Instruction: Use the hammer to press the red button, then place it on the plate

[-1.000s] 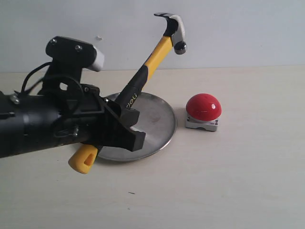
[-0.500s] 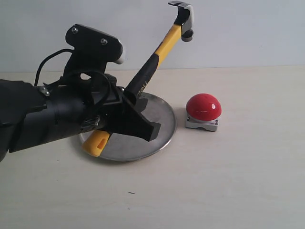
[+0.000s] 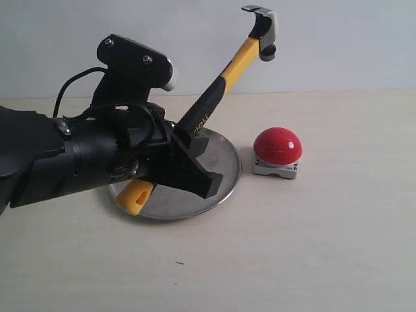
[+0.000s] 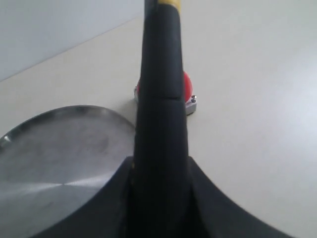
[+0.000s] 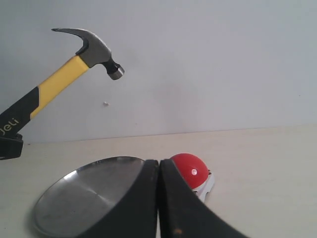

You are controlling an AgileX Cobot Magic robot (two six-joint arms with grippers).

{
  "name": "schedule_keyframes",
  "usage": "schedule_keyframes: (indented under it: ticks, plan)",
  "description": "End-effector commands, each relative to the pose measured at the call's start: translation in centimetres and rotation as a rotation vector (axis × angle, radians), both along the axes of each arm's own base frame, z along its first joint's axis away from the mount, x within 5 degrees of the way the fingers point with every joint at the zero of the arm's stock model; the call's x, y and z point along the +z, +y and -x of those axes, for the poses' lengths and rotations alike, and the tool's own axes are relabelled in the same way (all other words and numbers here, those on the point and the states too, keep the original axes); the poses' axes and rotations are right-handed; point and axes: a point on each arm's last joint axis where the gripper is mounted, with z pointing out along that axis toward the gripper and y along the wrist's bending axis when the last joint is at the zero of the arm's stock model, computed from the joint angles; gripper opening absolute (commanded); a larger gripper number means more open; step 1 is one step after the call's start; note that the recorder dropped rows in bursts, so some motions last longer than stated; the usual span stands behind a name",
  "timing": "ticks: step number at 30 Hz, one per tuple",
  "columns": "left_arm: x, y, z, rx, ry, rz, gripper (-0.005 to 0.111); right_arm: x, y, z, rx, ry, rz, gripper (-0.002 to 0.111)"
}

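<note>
Left claw (image 3: 190,155) holds hammer (image 3: 237,58) above plate (image 3: 224,164), near button (image 3: 277,144).

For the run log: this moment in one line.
left pincer: shut on hammer | hammer: tilted up, head high, apart from red button | plate: hammer not placed | right pincer: shut, empty

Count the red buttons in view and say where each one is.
1. The red button sits on the table just right of the plate in the exterior view. The left arm hides some table, so another could be hidden.
</note>
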Motion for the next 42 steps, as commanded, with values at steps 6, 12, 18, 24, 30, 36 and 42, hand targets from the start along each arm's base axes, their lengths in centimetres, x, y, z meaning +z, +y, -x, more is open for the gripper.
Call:
schedule_keyframes:
  ticks: [6,12,18,24,30,36,42]
  plan:
    - [1.7,-1.0,0.4,-0.058,0.008,0.180,0.000,-0.1,0.0,0.0,0.001,-0.001,0.002,0.000]
    - [0.5,-1.4,-0.4,-0.037,0.015,0.175,0.000,-0.1,0.0,0.0,0.001,-0.001,0.002,0.000]
    - [1.0,-1.3,-1.1,0.010,-0.070,0.223,0.000,-0.1,0.0,0.0,0.001,-0.001,0.002,0.000]
    - [0.3,-1.5,-1.2,0.028,-0.097,0.157,0.000,-0.1,0.0,0.0,0.001,-0.001,0.002,0.000]
    - [-0.6,-1.8,-1.3,0.119,-0.144,0.117,0.000,-0.1,0.0,0.0,0.001,-0.001,0.002,0.000]
    - [0.0,-2.0,-0.9,0.174,-0.233,0.132,0.000,-0.1,0.0,0.0,0.001,-0.001,0.002,0.000]
    - [-1.2,-3.0,1.0,0.100,-0.186,0.110,0.000,-0.1,0.0,0.0,0.002,0.000,0.000,0.000]
